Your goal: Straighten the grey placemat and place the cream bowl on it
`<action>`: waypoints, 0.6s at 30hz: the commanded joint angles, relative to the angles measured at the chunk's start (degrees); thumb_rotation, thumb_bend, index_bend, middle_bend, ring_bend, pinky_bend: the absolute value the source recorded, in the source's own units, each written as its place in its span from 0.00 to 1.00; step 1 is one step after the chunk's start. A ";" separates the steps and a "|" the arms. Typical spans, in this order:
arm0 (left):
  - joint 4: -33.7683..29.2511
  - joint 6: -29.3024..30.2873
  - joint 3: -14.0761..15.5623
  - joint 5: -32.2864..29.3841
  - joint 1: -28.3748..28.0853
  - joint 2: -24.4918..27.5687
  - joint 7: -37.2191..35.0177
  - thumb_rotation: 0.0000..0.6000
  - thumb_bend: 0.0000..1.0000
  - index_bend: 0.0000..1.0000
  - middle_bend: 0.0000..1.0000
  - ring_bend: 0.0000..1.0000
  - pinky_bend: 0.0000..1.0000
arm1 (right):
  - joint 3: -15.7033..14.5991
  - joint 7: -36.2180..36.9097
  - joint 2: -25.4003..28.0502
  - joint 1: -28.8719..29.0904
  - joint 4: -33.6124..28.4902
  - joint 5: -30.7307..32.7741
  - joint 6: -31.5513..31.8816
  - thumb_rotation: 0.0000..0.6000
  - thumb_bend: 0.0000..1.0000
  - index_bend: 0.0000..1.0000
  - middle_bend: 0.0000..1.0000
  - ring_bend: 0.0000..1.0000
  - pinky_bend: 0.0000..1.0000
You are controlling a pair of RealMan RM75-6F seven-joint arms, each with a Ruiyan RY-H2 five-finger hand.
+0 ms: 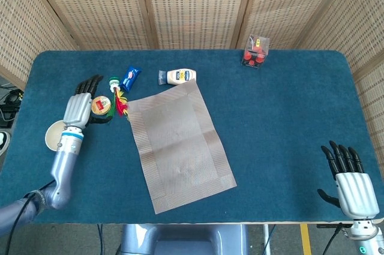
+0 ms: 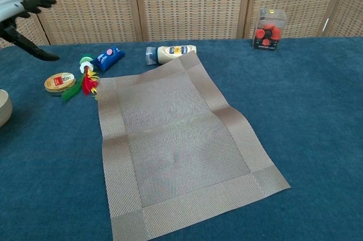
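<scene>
Bowl first, at the far left: the cream bowl (image 1: 55, 134) sits on the blue table (image 1: 282, 105) near its left edge, mostly covered in the head view by the left forearm, with only a sliver of rim at the frame edge in the chest view. The left hand (image 1: 80, 102) hangs above and just beyond it, fingers spread, nothing in them. Bowl lies toward the robot from that hand, under the wrist, so a grasp calls for pulling the hand back toward the body and dropping it.

Next along, a small round tin (image 1: 101, 105), a red-and-yellow feathered thing (image 1: 119, 103) and a blue packet (image 1: 129, 77) sit in a cluster between the hand and the mat.

Centre: the grey placemat (image 1: 178, 143) lies unfolded and flat, apart from a slight ripple along its right border. Long axis runs from far-left to near-right, skewed against the table edges. Far corner just about touches the squeeze bottle (image 1: 180, 76). Judgement: unfolding done, squaring-up arguably not; bowl not yet on the mat.

Far right: the right hand (image 1: 351, 186) hangs above the near right corner, fingers apart and empty, well apart from both mat and bowl. The left hand is plainly the nearer one for the bowl. A clear box of red pieces (image 1: 255, 51) stands at the far edge.
</scene>
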 commanded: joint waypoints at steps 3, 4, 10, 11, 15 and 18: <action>-12.69 7.76 3.50 2.37 7.55 11.53 6.13 1.00 0.00 0.00 0.00 0.00 0.00 | -1.86 -1.84 -0.53 3.36 2.13 -4.43 -5.08 1.00 0.00 0.10 0.00 0.00 0.00; -15.31 8.68 3.83 2.01 8.60 13.50 7.33 1.00 0.00 0.00 0.00 0.00 0.00 | -2.11 -1.68 -0.67 4.27 2.80 -5.56 -6.13 1.00 0.00 0.10 0.00 0.00 0.00; -29.33 15.57 8.07 4.02 15.95 23.43 11.52 1.00 0.00 0.00 0.00 0.00 0.00 | -3.51 2.00 -2.84 10.76 7.06 -10.99 -13.68 1.00 0.00 0.11 0.00 0.00 0.00; -30.23 16.43 8.61 4.57 16.74 23.90 11.54 1.00 0.00 0.00 0.00 0.00 0.00 | -3.57 2.48 -3.20 11.39 7.47 -11.40 -14.29 1.00 0.00 0.12 0.00 0.00 0.00; -34.13 22.38 12.34 8.51 21.70 25.24 12.81 1.00 0.00 0.00 0.00 0.00 0.00 | -3.39 4.31 -6.29 15.19 10.75 -13.34 -17.48 1.00 0.00 0.13 0.00 0.00 0.00; -37.02 25.60 15.07 10.73 24.80 26.01 14.98 1.00 0.00 0.00 0.00 0.00 0.00 | -3.36 4.13 -8.46 17.61 11.94 -13.17 -20.84 1.00 0.00 0.13 0.00 0.00 0.00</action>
